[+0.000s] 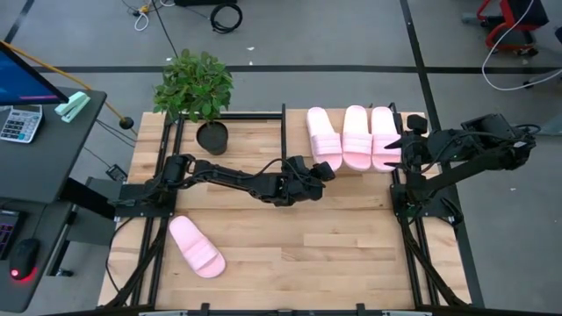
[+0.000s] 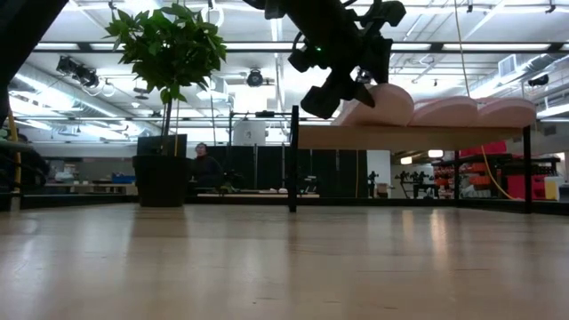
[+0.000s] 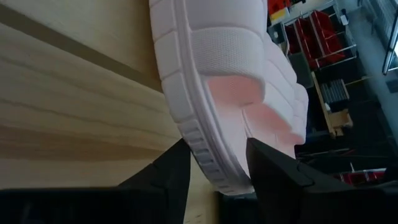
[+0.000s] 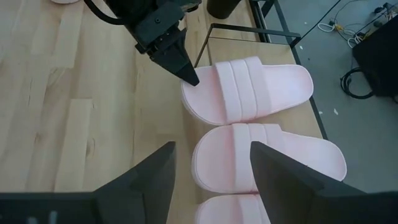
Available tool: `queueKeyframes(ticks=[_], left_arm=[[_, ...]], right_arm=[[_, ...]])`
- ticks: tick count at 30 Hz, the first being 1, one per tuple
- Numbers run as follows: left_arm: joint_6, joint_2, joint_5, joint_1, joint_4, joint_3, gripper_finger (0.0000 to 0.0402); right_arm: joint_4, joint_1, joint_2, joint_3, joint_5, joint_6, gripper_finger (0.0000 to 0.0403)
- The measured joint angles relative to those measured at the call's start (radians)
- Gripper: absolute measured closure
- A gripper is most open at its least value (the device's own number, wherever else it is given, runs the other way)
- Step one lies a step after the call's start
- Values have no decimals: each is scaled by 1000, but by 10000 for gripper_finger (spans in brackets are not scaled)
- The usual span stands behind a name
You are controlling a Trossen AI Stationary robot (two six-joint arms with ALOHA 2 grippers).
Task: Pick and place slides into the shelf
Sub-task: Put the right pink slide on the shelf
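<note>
Three pale pink slides lie side by side, soles down, on the shelf (image 1: 413,118) at the table's far right; its wood top (image 2: 409,136) stands on a black frame. My left gripper (image 1: 323,171) is at the near end of the leftmost slide (image 1: 323,136), part open around it. My right gripper (image 4: 211,180) hovers open above the middle slide (image 4: 267,155) and the right slide (image 1: 385,136), touching nothing. A fourth slide (image 1: 196,247) lies on the table near the left front. My left gripper has the leftmost slide's near end (image 3: 214,158), the end by the strap (image 3: 230,50), between its two fingers. The ribbed sole rim runs down between them. The fingers (image 4: 188,74) come slanting from the table's near left. The slide lies on the shelf top.
A potted plant (image 1: 198,88) stands at the far left of the table beside the shelf frame (image 1: 284,132). Open wood tabletop (image 1: 307,254) stretches across the middle and near side. A desk with a calculator (image 1: 19,123) sits off the left edge. A person (image 2: 203,164) sits far behind.
</note>
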Motion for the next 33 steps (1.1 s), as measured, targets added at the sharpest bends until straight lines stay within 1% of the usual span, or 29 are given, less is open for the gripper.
queueKeyframes(ticks=[5, 13, 15, 17, 19, 27, 33], left_arm=[[2, 0, 0, -1, 0, 0, 261], [2, 0, -12, -1, -3, 0, 335], [2, 0, -12, 2, -2, 0, 348], [2, 0, -11, 5, -2, 0, 350], [2, 0, -11, 6, -2, 0, 342], [29, 0, 8, 6, 3, 0, 266], [44, 0, 45, 6, 3, 1, 230]], right_arm=[[0, 0, 0, 0, 0, 0, 190], [0, 0, 0, 0, 0, 1, 190], [0, 0, 0, 0, 0, 1, 190], [0, 0, 0, 0, 0, 1, 190], [0, 0, 0, 0, 0, 1, 190], [0, 0, 0, 0, 0, 1, 190], [0, 0, 0, 0, 0, 1, 190]])
